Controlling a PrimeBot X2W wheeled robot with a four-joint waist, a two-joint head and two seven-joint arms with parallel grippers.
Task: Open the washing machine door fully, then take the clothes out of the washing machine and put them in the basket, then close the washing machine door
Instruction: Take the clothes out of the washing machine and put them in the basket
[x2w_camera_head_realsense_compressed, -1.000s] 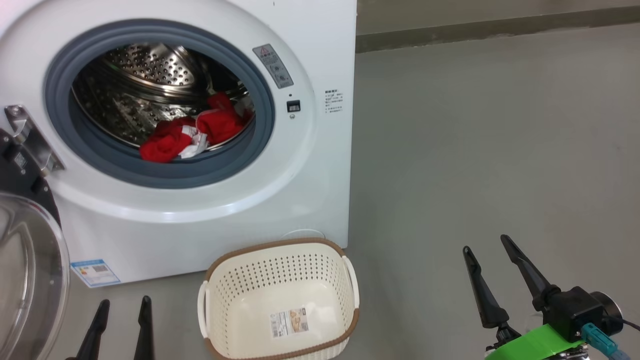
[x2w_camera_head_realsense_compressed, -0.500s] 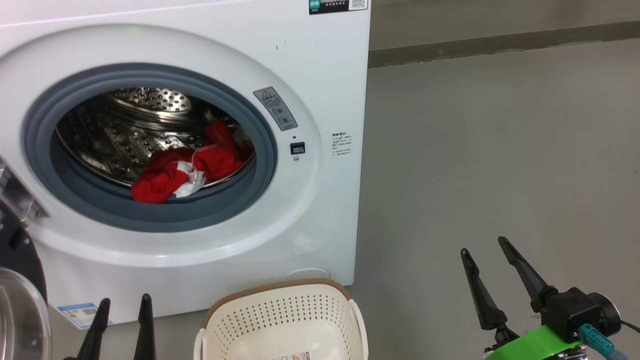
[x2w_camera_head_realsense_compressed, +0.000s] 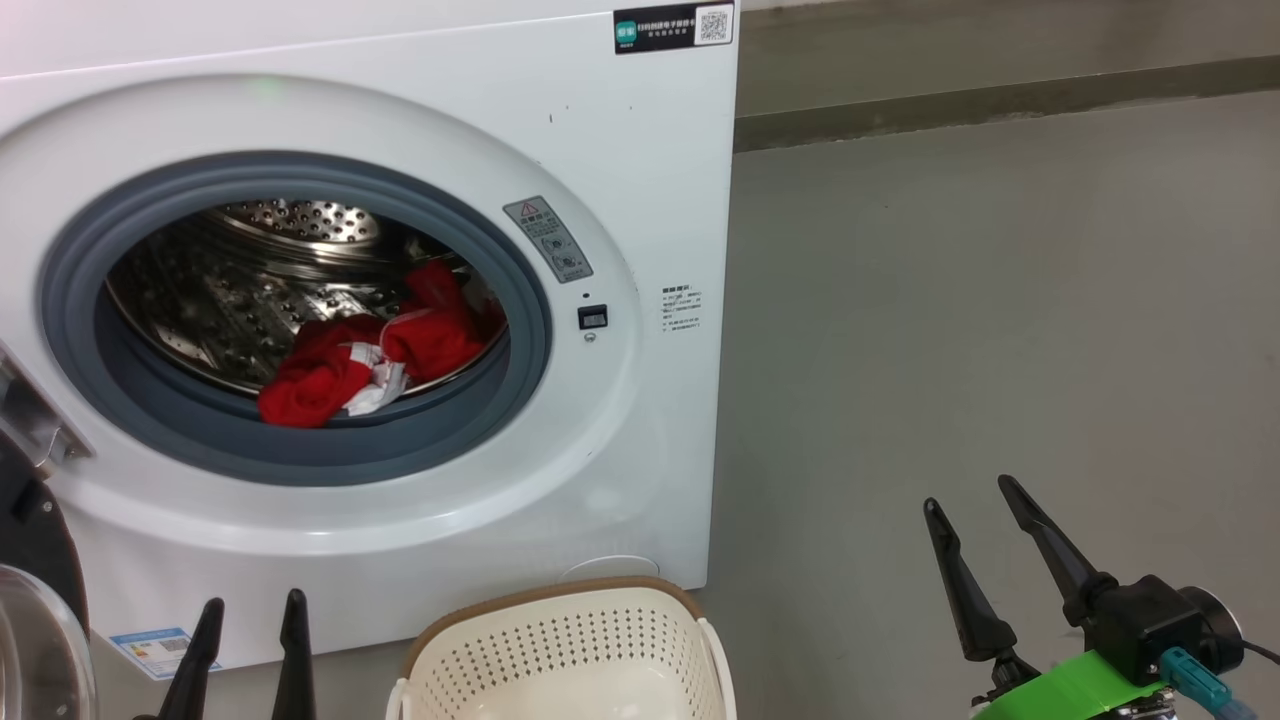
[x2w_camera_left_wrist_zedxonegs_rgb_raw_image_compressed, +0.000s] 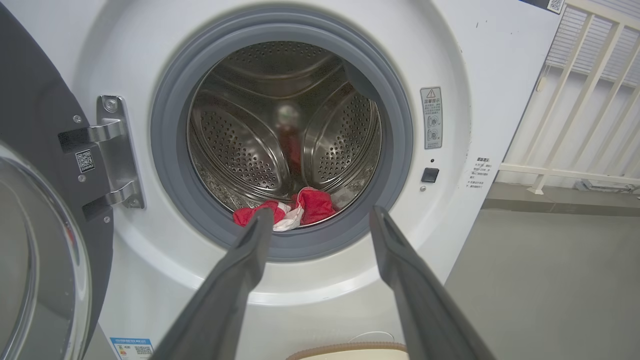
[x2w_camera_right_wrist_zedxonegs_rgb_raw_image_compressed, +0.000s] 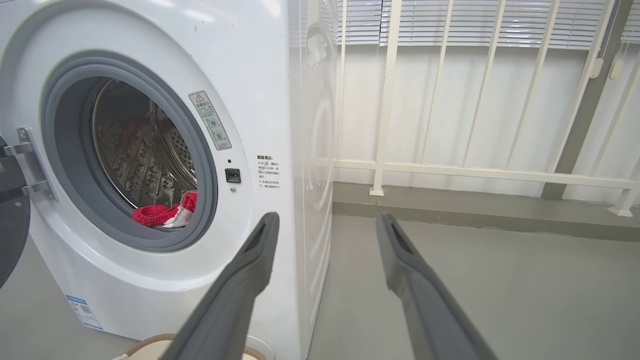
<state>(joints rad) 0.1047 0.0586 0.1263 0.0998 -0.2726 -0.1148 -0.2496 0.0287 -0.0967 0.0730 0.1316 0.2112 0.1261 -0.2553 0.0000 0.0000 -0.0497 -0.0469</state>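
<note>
The white washing machine (x2w_camera_head_realsense_compressed: 640, 200) stands with its door (x2w_camera_head_realsense_compressed: 35, 640) swung open to the left, black rim and glass bowl at the lower left edge. Red clothes (x2w_camera_head_realsense_compressed: 370, 355) with white trim lie at the front of the steel drum, also seen as clothes (x2w_camera_left_wrist_zedxonegs_rgb_raw_image_compressed: 287, 212) and clothes (x2w_camera_right_wrist_zedxonegs_rgb_raw_image_compressed: 165, 212). The cream basket (x2w_camera_head_realsense_compressed: 560, 645) sits on the floor right below the opening. My left gripper (x2w_camera_head_realsense_compressed: 250, 610) is open, low and left of the basket. My right gripper (x2w_camera_head_realsense_compressed: 970, 495) is open over bare floor, well right of the machine. Neither holds anything.
Grey floor (x2w_camera_head_realsense_compressed: 1000, 300) stretches to the right of the machine. A low kerb and a white railing (x2w_camera_right_wrist_zedxonegs_rgb_raw_image_compressed: 450, 170) run along the back wall. The door's metal hinge (x2w_camera_left_wrist_zedxonegs_rgb_raw_image_compressed: 112, 150) sits left of the drum opening.
The head camera has tilted up: the machine and the basket sit lower in the picture and the top sticker has come into view. Both grippers stay open, about where they were.
</note>
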